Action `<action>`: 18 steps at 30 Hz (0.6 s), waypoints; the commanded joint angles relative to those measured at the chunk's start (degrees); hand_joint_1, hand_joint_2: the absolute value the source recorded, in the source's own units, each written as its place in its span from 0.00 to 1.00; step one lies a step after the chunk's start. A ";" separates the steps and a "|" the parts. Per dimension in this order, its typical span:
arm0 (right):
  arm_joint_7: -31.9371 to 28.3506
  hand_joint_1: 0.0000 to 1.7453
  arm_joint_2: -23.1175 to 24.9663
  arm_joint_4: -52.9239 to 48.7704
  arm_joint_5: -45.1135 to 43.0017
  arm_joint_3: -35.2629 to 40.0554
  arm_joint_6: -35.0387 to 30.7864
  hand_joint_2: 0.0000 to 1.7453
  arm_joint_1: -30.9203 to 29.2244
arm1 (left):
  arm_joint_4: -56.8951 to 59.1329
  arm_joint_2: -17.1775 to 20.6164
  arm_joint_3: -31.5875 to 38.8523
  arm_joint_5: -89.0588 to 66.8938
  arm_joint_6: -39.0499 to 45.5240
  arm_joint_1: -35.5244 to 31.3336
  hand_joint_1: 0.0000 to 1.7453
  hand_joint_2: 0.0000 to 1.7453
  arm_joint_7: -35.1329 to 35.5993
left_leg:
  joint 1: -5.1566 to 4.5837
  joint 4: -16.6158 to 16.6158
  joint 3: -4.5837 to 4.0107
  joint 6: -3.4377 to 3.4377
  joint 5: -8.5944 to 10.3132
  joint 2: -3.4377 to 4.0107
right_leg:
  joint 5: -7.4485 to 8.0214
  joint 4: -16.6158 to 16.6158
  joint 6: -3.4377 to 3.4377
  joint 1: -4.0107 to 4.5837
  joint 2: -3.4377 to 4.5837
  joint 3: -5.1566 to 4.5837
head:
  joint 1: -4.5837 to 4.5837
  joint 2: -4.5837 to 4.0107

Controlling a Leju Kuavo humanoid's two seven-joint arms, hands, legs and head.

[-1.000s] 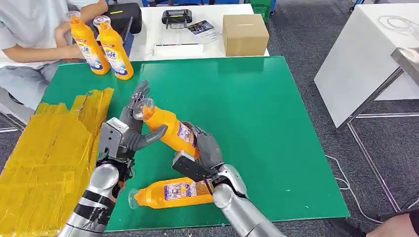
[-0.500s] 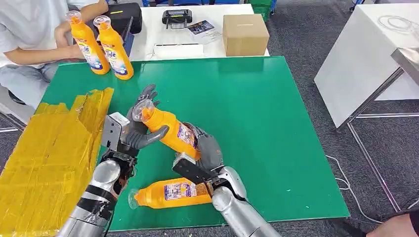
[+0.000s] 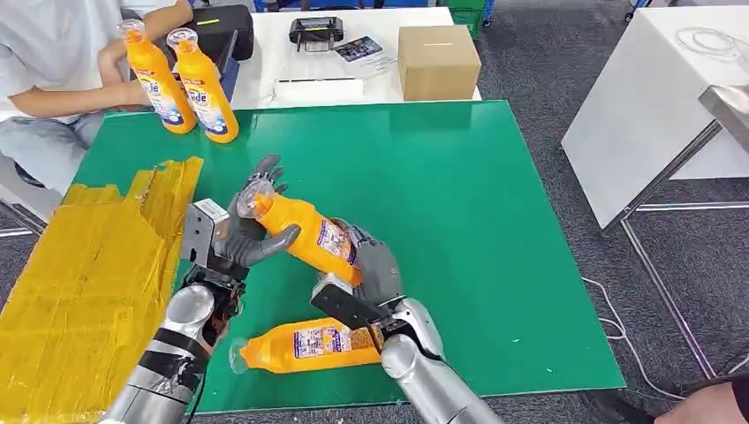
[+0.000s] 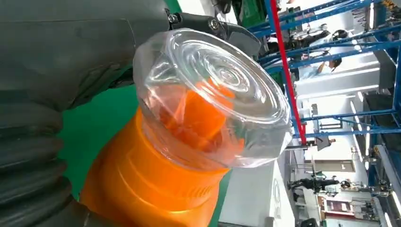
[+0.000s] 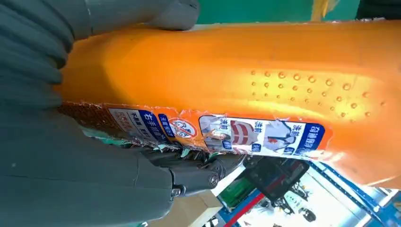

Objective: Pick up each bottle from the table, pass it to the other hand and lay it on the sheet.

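1. Orange bottle (image 3: pixel 300 231), clear-capped, is held tilted above the green table (image 3: pixel 495 230); your head view shows it bridging both hands, cap end towards the yellow sheet (image 3: pixel 79 283).
2. Right hand (image 3: pixel 371 265) grasps the bottle's lower body. Your right wrist view confirms this — grey palm and thumb wrap the labelled side of the bottle (image 5: pixel 227 85), and the dark fingers (image 5: pixel 198 175) curl under it.
3. Left hand (image 3: pixel 243 230) is open round the neck end: thumb across the shoulder, fingers raised behind the cap. Your left wrist view shows the clear cap (image 4: pixel 213 94) close up with grey palm behind it, but does not show whether the fingers press on it. Head view suggests contact at the thumb; I record the left hand as open, not grasping the bottle alongside the right.
4. Second orange bottle (image 3: pixel 305 344) lies on its side on the green table near the front edge, just beside the right forearm.
5. Two more upright bottles (image 3: pixel 181 84) stand at the table's far left corner — a seated person's arm (image 3: pixel 71 93) rests beside them.
6. Cardboard box (image 3: pixel 437 60) sits on the white table beyond.
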 commanded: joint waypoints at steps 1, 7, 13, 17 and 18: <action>-0.39 1.00 -2.57 -1.40 -0.15 -1.93 -3.18 1.00 -1.98 | 2.74 0.63 1.05 2.02 -3.06 0.77 0.00 1.00 0.19 | 0.03 -0.01 0.42 0.06 -0.17 0.09 | -0.12 -0.10 -0.06 0.06 0.00 0.46 | 0.02 0.00; -0.41 1.00 -2.94 -1.88 -0.18 -2.38 -3.22 1.00 -1.99 | 2.56 0.71 1.17 3.18 -4.30 1.21 0.00 1.00 0.40 | -0.01 -0.02 0.23 0.03 -0.09 0.04 | -0.07 -0.05 -0.05 0.01 -0.02 0.24 | 0.00 0.00; -0.43 1.00 -2.77 -1.95 -0.16 -2.33 -3.23 1.00 -1.88 | 2.46 0.69 1.16 3.19 -4.30 1.15 0.00 1.00 0.40 | 0.03 0.01 0.34 0.03 -0.15 0.08 | -0.12 -0.05 -0.08 0.06 -0.01 0.36 | 0.00 0.00; -0.07 1.00 -2.98 -2.46 0.73 -3.30 -4.97 1.00 -1.58 | 1.25 0.74 1.09 6.09 -7.39 2.15 0.00 1.00 0.37 | 0.00 -0.01 0.20 0.03 -0.08 0.04 | -0.06 -0.05 -0.04 0.02 -0.02 0.21 | 0.00 0.00; 0.07 1.00 -3.30 -2.87 0.88 -3.95 -5.21 1.00 -1.30 | -0.52 0.90 0.56 6.84 -8.43 3.24 0.00 1.00 0.07 | 0.01 -0.01 0.29 0.05 -0.12 0.04 | -0.10 -0.07 -0.05 0.04 -0.03 0.32 | 0.02 0.00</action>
